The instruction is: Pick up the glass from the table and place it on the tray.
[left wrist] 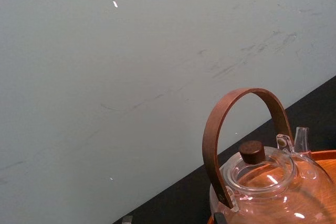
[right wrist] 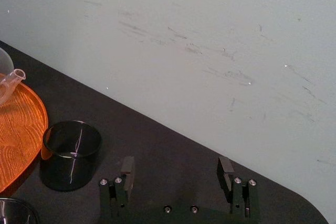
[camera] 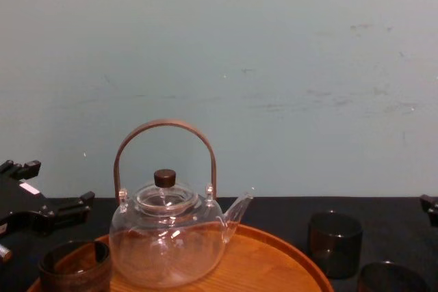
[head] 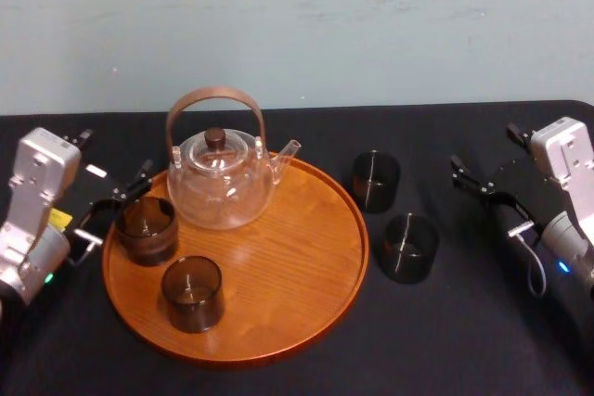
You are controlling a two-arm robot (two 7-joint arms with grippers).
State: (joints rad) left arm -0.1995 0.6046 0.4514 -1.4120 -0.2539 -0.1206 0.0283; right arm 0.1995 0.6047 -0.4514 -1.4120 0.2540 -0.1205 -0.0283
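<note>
Hazards, near to far: the near loose glass and far loose glass stand close together on the table, at 3 and 2 o'clock of the tray, just outside its rim. A wide approach to one would likely knock the other. Beyond them at 3 o'clock hovers the right pincer, spread and empty. The left pincer, spread and empty, sits just beside the rear tray glass at 9 o'clock and could topple it.

Count:
- Glasses: four, two loose and two on the tray, including the front tray glass at 7 o'clock.
- The teapot: one, at 11 o'clock.
- Tray: one.
- Pincers: two.
</note>
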